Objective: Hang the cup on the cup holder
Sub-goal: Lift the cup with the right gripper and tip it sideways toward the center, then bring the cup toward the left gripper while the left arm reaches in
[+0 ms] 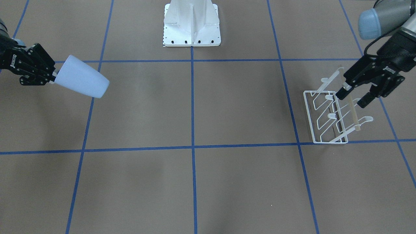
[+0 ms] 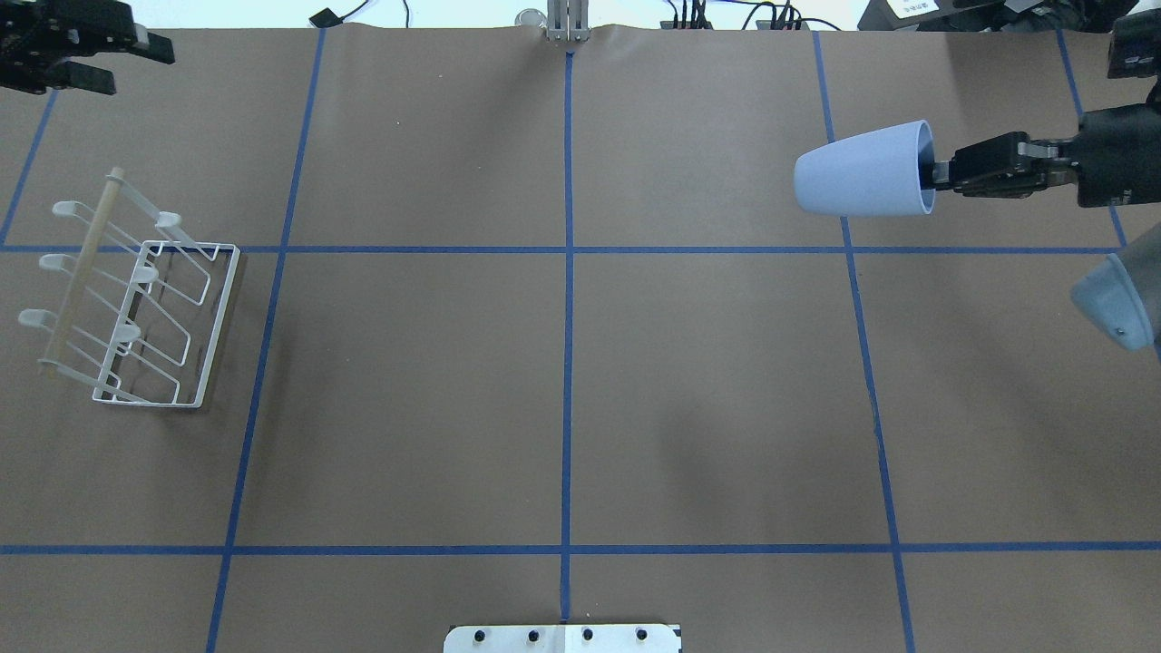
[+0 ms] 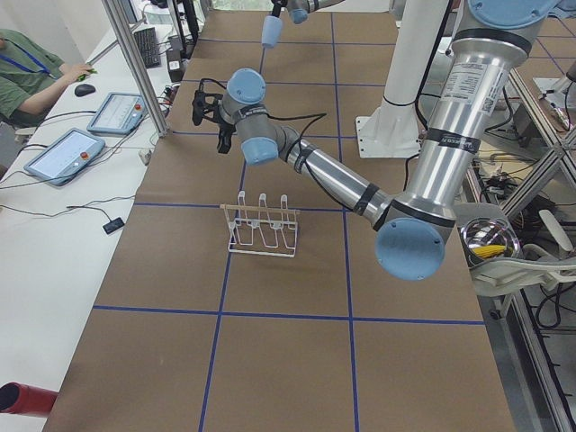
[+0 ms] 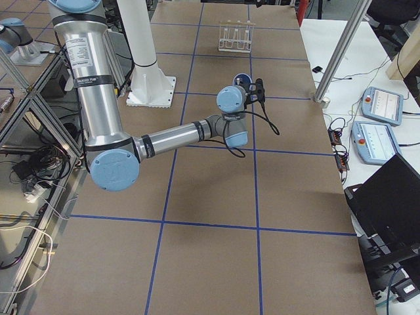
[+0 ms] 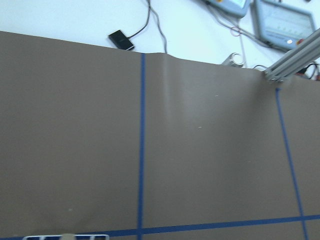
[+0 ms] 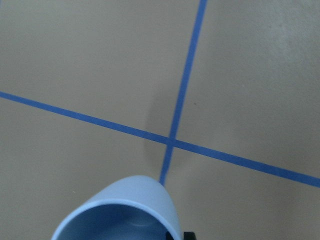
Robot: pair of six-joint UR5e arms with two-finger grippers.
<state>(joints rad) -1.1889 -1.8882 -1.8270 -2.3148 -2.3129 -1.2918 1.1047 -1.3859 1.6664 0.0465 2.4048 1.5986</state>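
Observation:
The light blue cup hangs in the air on its side over the table's right half, its closed bottom pointing toward the middle. My right gripper is shut on the cup's rim. The cup also shows in the front view and the right wrist view. The white wire cup holder with its wooden rod stands on the table at the far left and holds no cup. My left gripper is open and empty, raised above the table beyond the holder; it also shows in the front view.
The robot's white base plate sits at the near middle edge. Blue tape lines cross the brown table. Past the far edge are an aluminium post, tablets, cables and a seated operator.

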